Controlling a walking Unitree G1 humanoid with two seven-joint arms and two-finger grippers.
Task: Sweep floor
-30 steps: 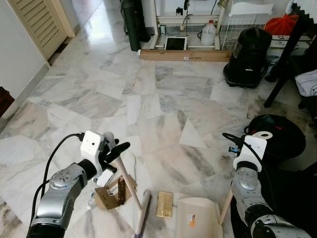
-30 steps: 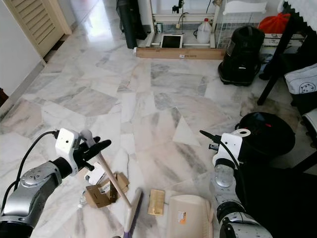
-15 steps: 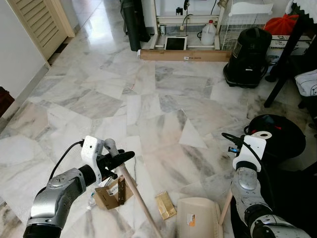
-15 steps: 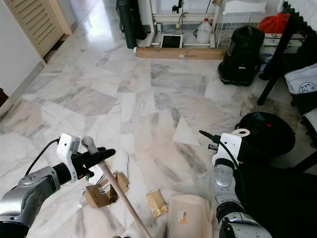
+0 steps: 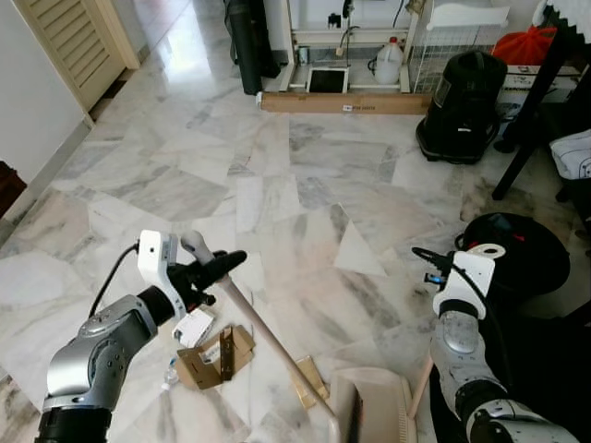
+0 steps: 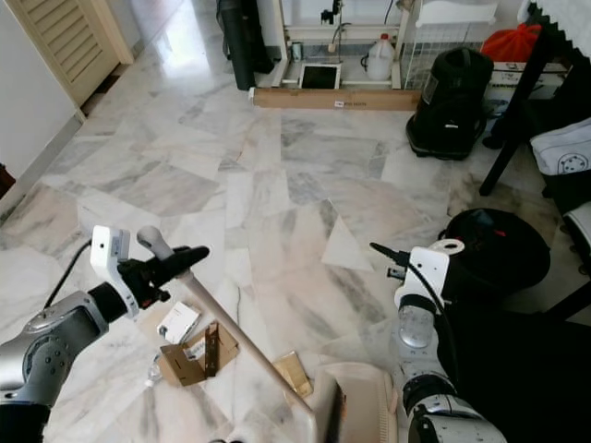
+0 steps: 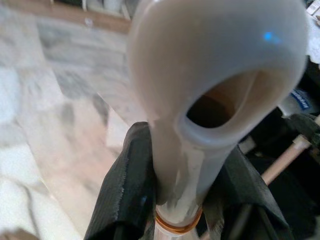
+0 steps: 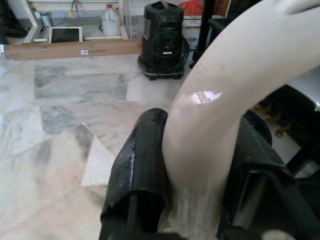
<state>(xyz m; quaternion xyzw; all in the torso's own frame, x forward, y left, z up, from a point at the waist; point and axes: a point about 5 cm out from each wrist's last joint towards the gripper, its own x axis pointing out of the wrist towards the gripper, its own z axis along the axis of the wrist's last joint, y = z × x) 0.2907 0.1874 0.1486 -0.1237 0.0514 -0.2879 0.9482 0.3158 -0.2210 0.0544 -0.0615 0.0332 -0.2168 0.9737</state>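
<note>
My left gripper (image 5: 214, 269) is shut on the top of a pale broom handle (image 5: 263, 337), its grey end cap (image 7: 215, 65) just past the black fingers (image 7: 127, 185). The handle slants down to the right, and the broom's lower end reaches the cream dustpan (image 5: 380, 408) at the bottom edge. A tan cardboard piece (image 5: 309, 380) lies at the dustpan's mouth. Folded brown cardboard (image 5: 217, 355) and a white card (image 5: 192, 326) lie on the marble floor (image 5: 305, 185) left of the broom. My right gripper (image 8: 195, 170) is shut on the dustpan's cream handle (image 8: 225, 90).
A black vacuum cleaner (image 5: 462, 106) and a long cardboard box (image 5: 343, 102) stand at the far side. A black round object (image 5: 517, 249) and a dark table leg (image 5: 531, 120) are to the right. A louvred door (image 5: 78, 41) is far left.
The broom's lower end swept right, up to the dustpan. The tan cardboard piece stayed about where it was. My left gripper moved slightly up and left with the handle.
</note>
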